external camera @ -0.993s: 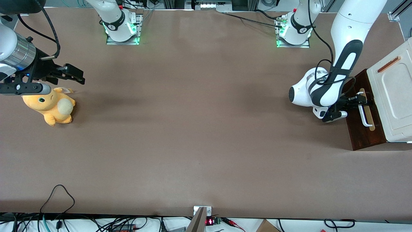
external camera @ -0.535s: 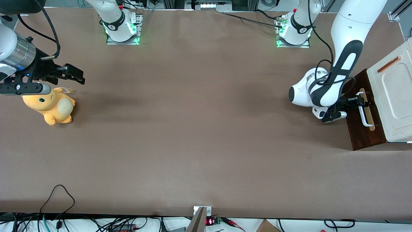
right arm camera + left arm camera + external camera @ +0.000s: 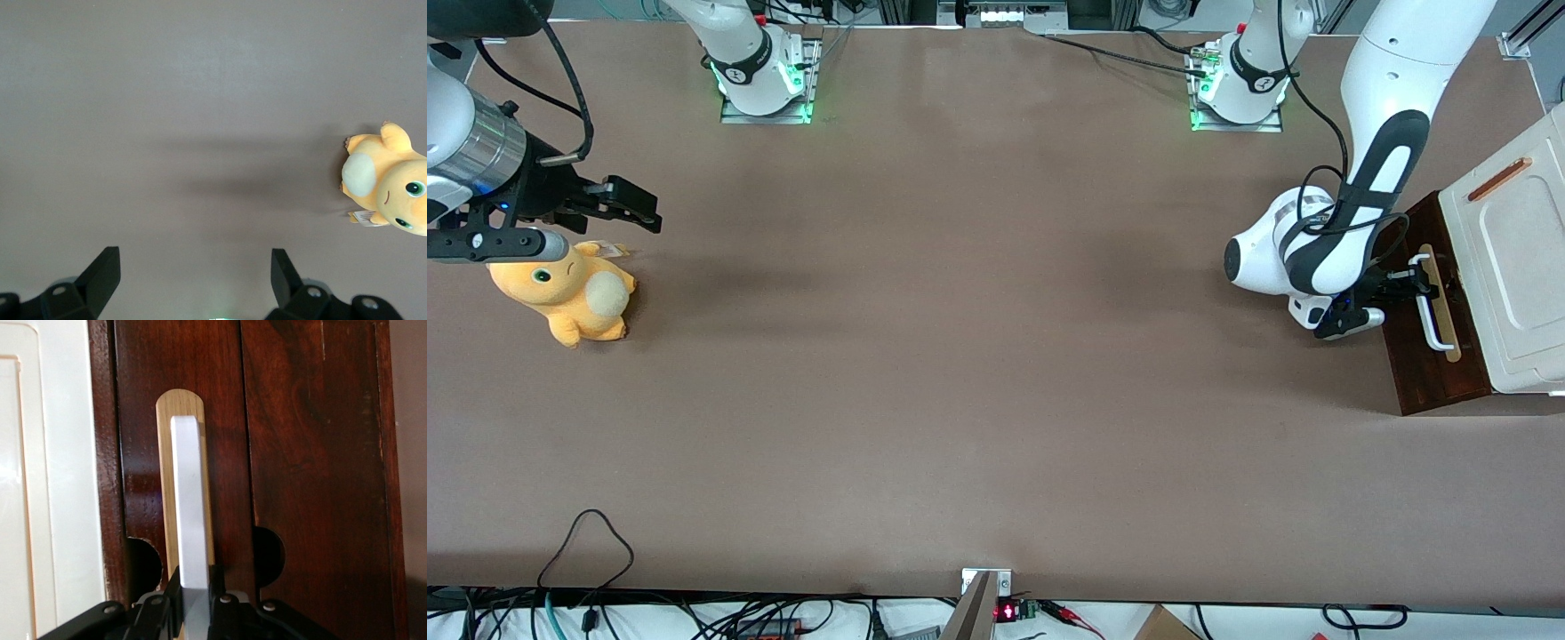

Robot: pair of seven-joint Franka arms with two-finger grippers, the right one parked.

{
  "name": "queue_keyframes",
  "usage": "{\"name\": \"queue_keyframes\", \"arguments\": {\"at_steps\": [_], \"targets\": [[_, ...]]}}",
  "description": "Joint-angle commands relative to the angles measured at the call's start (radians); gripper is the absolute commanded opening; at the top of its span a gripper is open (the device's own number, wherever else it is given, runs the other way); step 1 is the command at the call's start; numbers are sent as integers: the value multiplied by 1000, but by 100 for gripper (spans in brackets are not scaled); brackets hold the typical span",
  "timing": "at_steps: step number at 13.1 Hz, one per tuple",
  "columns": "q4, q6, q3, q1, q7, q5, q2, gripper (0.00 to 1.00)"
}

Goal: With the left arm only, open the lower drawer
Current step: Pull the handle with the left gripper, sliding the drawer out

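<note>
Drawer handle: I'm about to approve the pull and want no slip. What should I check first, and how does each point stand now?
1. Tool at the handle: ok, fingers either side of the white bar.
2. Fingers clamped on the bar: ok, they look closed against it.
3. Drawer pulled out: not ok, no inside shows.
4. Table in front of the drawer free: ok.
5. Grip centred on the bar: not ok, near one end.

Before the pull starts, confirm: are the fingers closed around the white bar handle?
Yes. In the wrist view the gripper has its fingers pressed against both sides of the white bar handle of the lower drawer.
</note>
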Motion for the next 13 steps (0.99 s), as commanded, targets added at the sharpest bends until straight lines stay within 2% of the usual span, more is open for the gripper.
{"name": "queue_keyframes", "arguments": {"at_steps": [1,9,13], "targets": [[17,26,6,-33,25,17,14,0],[55,34,-69,-102,81,6,23,1],[90,36,-109,-116,133,-57,23,1]]}}
